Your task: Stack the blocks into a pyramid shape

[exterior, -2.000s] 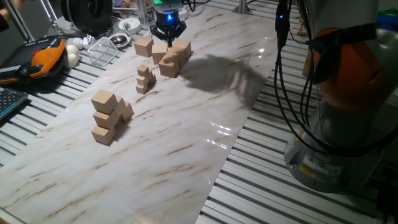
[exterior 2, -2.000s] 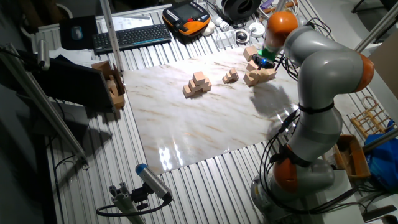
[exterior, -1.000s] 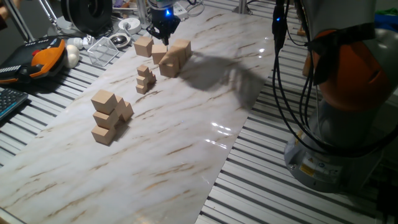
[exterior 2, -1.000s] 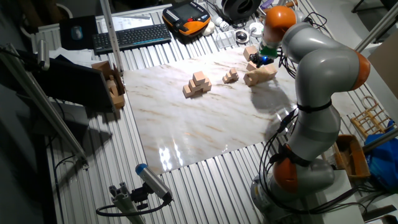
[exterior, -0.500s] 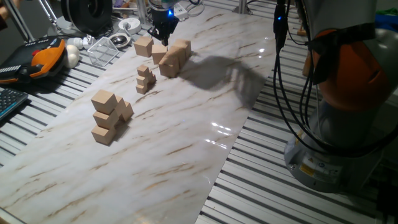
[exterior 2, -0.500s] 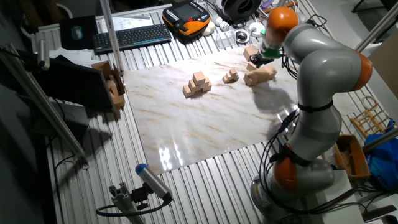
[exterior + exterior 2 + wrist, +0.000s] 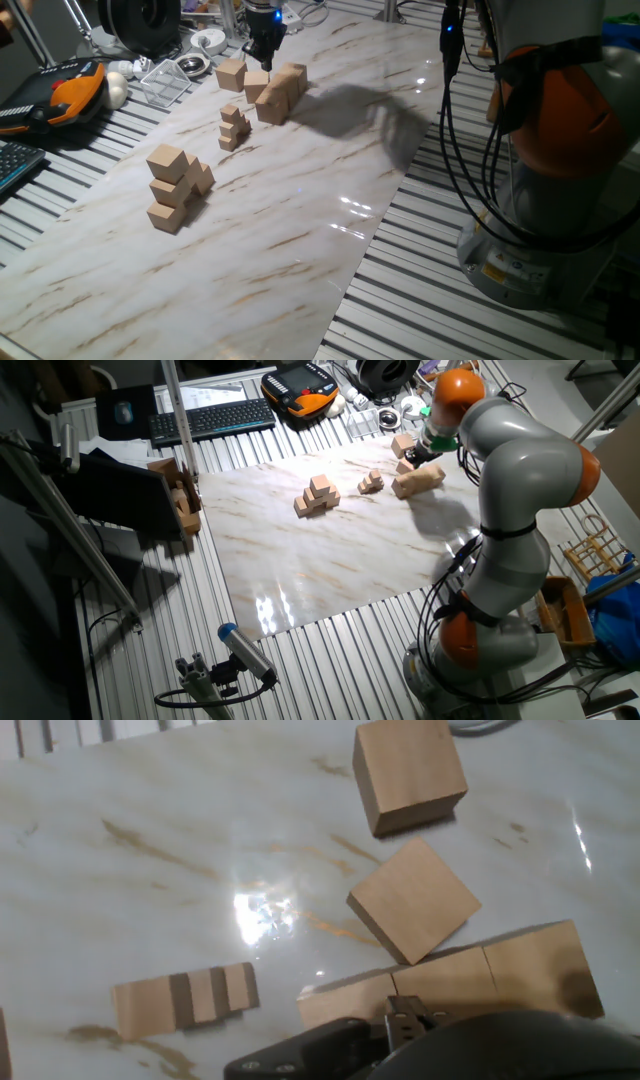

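The large tan blocks lie at the marble board's far end. One loose block (image 7: 231,73) (image 7: 408,775) sits farthest out, and a second (image 7: 256,85) (image 7: 413,900) touches a corner of a row of three blocks (image 7: 281,92) (image 7: 450,982) lying side by side. They also show in the other fixed view (image 7: 419,480). No stepped pile of these blocks is standing. My gripper (image 7: 265,47) (image 7: 421,447) hangs just above the second block and the row's end and holds nothing visible. In the hand view the hand's dark body (image 7: 470,1045) shows, and the closed fingertips are over the row.
A heap of much smaller cubes (image 7: 233,127) (image 7: 185,1000) sits near the blocks. A stepped pile of mid-size cubes (image 7: 175,186) (image 7: 317,495) stands further along the board. A clear tray (image 7: 170,80), a teach pendant (image 7: 70,90) and cables lie off the board's left edge.
The gripper has barely shifted and is still over the row's end. The blocks under it still lie in a straight row.
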### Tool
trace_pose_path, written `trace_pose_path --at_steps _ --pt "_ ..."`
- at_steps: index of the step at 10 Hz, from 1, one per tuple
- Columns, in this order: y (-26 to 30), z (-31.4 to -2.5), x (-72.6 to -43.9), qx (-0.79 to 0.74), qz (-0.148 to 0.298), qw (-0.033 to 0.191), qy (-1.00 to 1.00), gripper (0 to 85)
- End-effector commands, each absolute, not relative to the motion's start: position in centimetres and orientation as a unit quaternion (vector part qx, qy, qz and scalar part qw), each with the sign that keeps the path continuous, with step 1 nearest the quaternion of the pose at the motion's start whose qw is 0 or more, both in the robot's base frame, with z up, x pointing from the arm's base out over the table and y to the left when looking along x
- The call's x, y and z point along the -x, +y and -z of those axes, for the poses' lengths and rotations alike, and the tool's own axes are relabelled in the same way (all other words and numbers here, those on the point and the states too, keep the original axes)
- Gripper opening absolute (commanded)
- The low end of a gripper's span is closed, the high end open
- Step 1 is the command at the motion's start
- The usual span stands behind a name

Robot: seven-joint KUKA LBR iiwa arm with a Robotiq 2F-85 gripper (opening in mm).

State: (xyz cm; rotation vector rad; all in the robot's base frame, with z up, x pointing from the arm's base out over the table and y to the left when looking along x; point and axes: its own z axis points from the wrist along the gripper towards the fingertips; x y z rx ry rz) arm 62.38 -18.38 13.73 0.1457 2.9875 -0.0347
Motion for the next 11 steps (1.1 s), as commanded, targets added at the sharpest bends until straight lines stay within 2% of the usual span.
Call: trace_pose_path --at_steps 1,5,11 --pt "-18.5 -13.58 -62.29 0.059 -0.002 0.074 0.996 0.0" --pt "-18.6 -13.69 -61.84 0.035 0.004 0.068 0.997 0.0" --pt "-18.49 -13.59 -61.97 0.03 0.006 0.07 0.997 0.0"
